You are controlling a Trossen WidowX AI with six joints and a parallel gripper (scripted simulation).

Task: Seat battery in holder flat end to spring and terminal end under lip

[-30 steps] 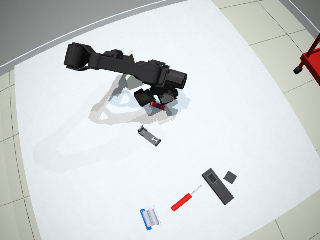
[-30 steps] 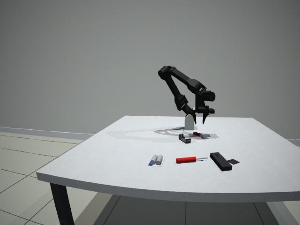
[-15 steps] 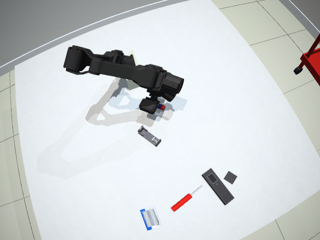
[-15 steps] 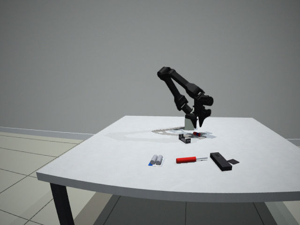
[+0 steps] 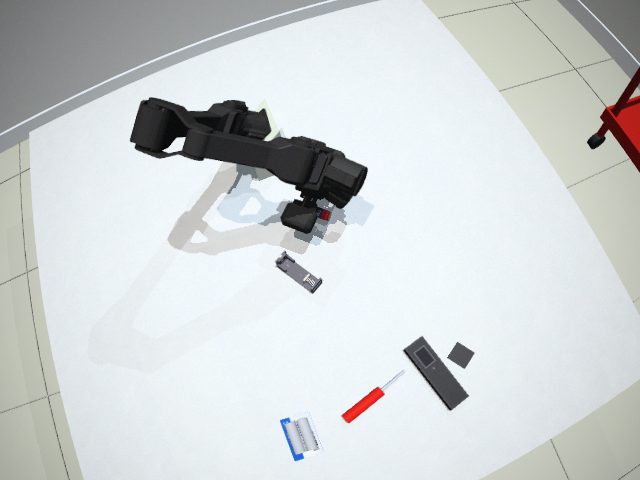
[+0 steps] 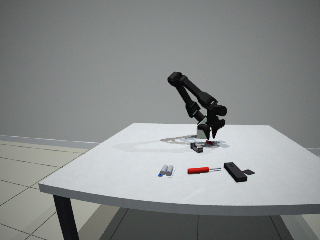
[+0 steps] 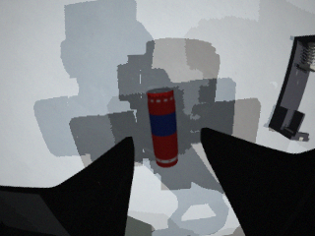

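Gripper (image 5: 316, 219) (image 6: 211, 139) (image 7: 167, 138) pointing down — fingers apart, empty.

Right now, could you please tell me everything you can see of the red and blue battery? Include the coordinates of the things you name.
The battery (image 5: 324, 214) (image 6: 209, 142) (image 7: 162, 128) is a smooth-looking red cylinder with a blue middle band and small pale marks near both ends. It lies on its side on the white table, outside the holder (image 5: 298, 272) (image 6: 196, 148) (image 7: 291, 84), below the open end effector (image 6: 211, 138) (image 7: 167, 138), whose fingers don't touch it.

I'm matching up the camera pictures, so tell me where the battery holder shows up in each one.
Top: holder near the middle.
Exterior: holder, right of center.
Wrist: holder, cut off at the right edge.
Shared landmark: red-and-blue battery.
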